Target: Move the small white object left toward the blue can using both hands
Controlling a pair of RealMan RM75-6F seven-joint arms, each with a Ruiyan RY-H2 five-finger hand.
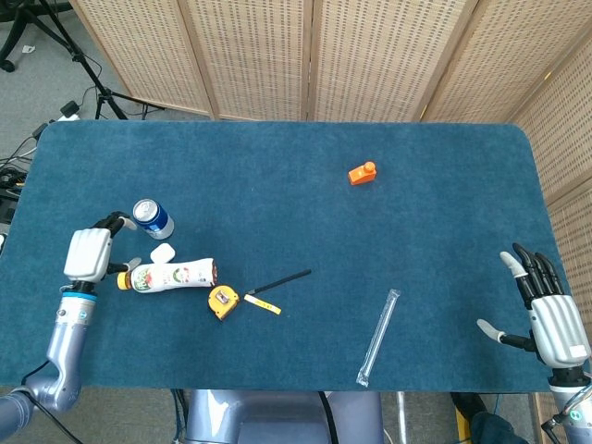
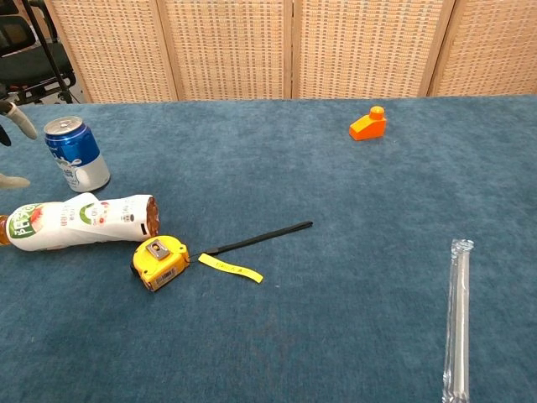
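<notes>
Two hands in view, both mine, neither holding anything. My left hand (image 1: 89, 253) sits near the table's (image 1: 277, 194) left edge, back of hand up, fingers apart, reaching toward 1 o'clock at the blue can (image 1: 152, 218); the chest view catches only its fingertips (image 2: 18, 122) at the left border. My right hand (image 1: 552, 319) rests at the table's lower-right corner, fingers spread & pointing to 12 o'clock, thumb out at 9 o'clock.

Small white object (image 1: 163, 252): lies free on the cloth, at 5 o'clock from the can, just beside the lying bottle's (image 1: 171, 275) upper side, apart from my left fingers. In the chest view it seems to show only as a pale bump (image 2: 86, 199) behind the bottle. It's too small & roundish to tell a long axis or heading.

Surroundings: bottle lies on its side, long axis 9–3 o'clock, between my left hand & a yellow tape measure (image 1: 222, 302) w/ a short strip of tape pulled out. A black strip (image 1: 282, 280) lies at 2 o'clock from the tape measure. A clear wrapped straw (image 1: 378, 336) lies well apart, toward lower right. An orange item (image 1: 362, 173) stands alone at upper centre-right.
</notes>
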